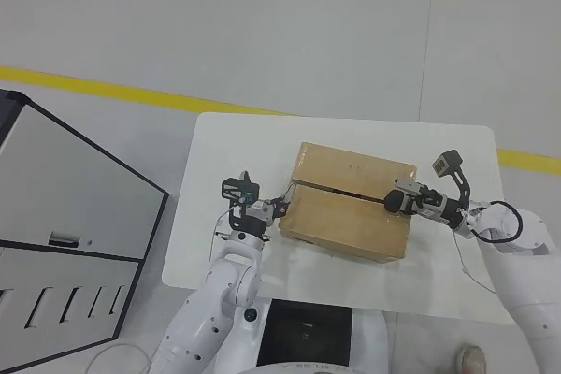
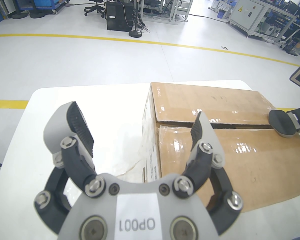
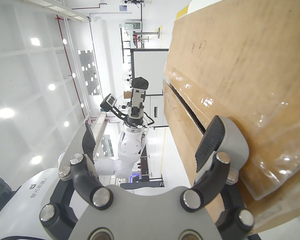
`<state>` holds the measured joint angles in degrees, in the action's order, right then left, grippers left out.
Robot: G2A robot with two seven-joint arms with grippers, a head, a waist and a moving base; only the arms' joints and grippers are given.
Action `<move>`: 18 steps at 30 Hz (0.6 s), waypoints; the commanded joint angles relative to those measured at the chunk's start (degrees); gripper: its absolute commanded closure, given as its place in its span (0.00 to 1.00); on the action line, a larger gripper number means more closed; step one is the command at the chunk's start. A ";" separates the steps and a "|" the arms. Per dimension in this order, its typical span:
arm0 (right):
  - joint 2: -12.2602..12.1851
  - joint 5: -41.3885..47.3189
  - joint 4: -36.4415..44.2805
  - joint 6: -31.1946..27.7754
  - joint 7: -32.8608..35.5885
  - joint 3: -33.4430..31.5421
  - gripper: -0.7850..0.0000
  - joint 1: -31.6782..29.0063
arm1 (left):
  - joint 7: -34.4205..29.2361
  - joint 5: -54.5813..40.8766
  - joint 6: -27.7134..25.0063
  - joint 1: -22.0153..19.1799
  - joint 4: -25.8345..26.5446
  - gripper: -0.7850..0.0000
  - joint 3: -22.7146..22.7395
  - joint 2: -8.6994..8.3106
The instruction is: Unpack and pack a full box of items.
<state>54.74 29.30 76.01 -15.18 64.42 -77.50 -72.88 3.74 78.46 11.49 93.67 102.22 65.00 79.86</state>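
Where the box (image 1: 351, 201) sits: on white table (image 1: 224, 150), btwn the two grippers, one at each end.
Box state: cardboard, top flaps down w/ narrow seam (image 2: 235, 126) btwn them; glossy clear tape (image 2: 180, 143) over top & ends.
L gripper (image 2: 137, 112): spread wide, holding nothing; at the box end nearest it. One finger (image 2: 202, 131) at box end by seam (contact: can't tell), other finger (image 2: 75, 123) out over bare table just beside box.
R gripper (image 3: 152, 126): also spread, empty; at opposite box end. One finger (image 3: 215, 138) against box top at seam end, other off the box in the air.
Beyond L gripper: grey cabinet (image 1: 56, 206) on floor, past table edge; yellow floor line (image 1: 93, 89) farther out.
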 commanded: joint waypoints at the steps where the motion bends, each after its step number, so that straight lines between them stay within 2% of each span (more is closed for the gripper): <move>1: 0.00 0.00 0.00 0.00 0.00 0.00 0.00 0.00 | 0.00 0.00 0.00 0.01 0.02 0.00 0.01 0.00; 5: 0.00 0.00 0.00 0.00 0.00 0.00 0.00 0.00 | 0.00 0.00 0.00 0.01 0.02 0.00 0.01 0.00; 7: 0.00 0.00 0.00 0.00 0.00 0.00 0.00 0.00 | 0.69 3.60 0.10 0.49 -0.28 0.00 1.01 -0.35; 12: 0.00 0.00 0.00 0.00 0.00 0.00 0.00 0.00 | 3.13 3.70 -3.33 6.57 4.27 0.00 6.49 -1.49; 16: 0.00 0.00 0.00 0.00 0.00 0.00 0.00 0.00 | 4.62 6.41 -7.44 12.03 5.27 0.00 11.85 -2.68; 18: 0.00 0.00 0.00 0.00 0.00 0.00 0.00 0.00 | 4.14 6.86 -8.24 12.89 4.73 0.00 13.65 -2.99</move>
<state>54.74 29.30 76.01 -15.18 64.42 -77.50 -72.88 8.22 85.09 3.63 106.20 107.33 77.65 77.02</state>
